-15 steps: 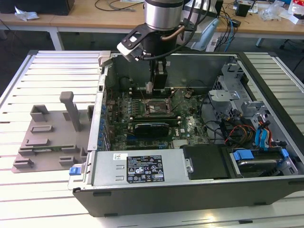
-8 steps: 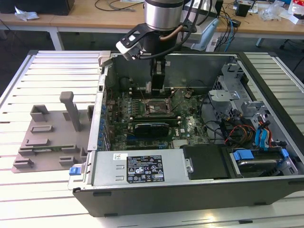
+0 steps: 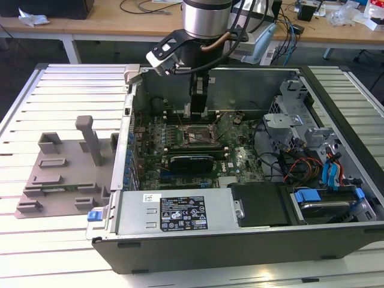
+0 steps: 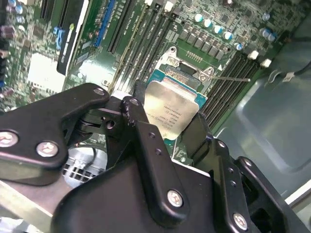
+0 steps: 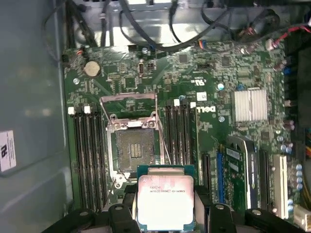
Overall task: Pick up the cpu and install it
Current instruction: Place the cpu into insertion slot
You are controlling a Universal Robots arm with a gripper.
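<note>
The cpu [image 5: 165, 196], a flat square chip with a silvery top on a green edge, is held between the black fingers [image 5: 121, 213] of my gripper [image 5: 165, 211], which is shut on its two sides. It hangs just short of the open motherboard socket [image 5: 133, 150], whose metal frame is flipped up. In the second wrist view the cpu [image 4: 172, 109] is tilted over the socket [image 4: 183, 74]. In the exterior view my gripper [image 3: 198, 113] reaches down inside the open computer case, just above the socket [image 3: 195, 138].
Memory slots [image 5: 87, 155] flank the socket on both sides. A grey plastic tray [image 3: 66, 174] lies at the exterior view's left of the case. A power supply [image 3: 180, 213] sits along the case's near edge, and a drive cage with cables [image 3: 312, 156] is at the right.
</note>
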